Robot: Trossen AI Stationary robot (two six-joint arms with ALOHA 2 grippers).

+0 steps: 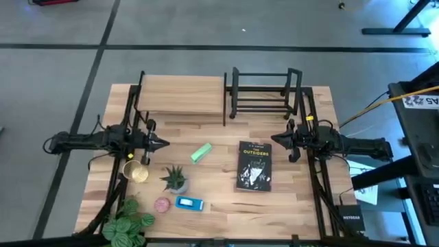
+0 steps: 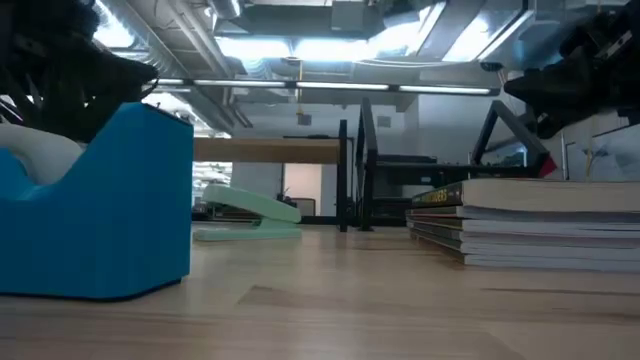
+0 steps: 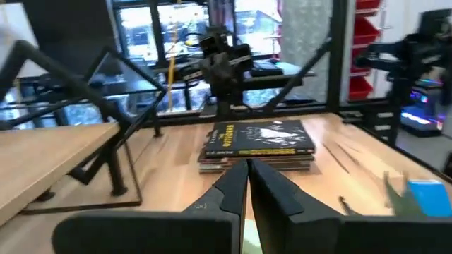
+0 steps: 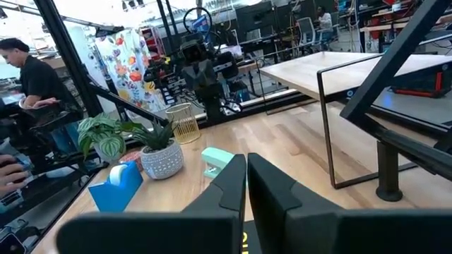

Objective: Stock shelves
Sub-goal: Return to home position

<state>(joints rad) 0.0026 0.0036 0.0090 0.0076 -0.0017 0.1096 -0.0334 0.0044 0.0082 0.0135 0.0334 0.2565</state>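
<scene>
The wood-topped shelf (image 1: pixel 182 96) stood just beyond the left gripper (image 1: pixel 163 143), its top bare. The black book rack (image 1: pixel 264 92) stood just beyond the right gripper (image 1: pixel 274 141). Both grippers hung with fingers pressed together, holding nothing. The stack of books (image 1: pixel 254 165) lay flat between the 2, nearer the right one, on its table-front side. The books looked stiff, fairly weighty and glossy, so probably slippery. Pinching 1 across its long edge near the spine seemed safest.
</scene>
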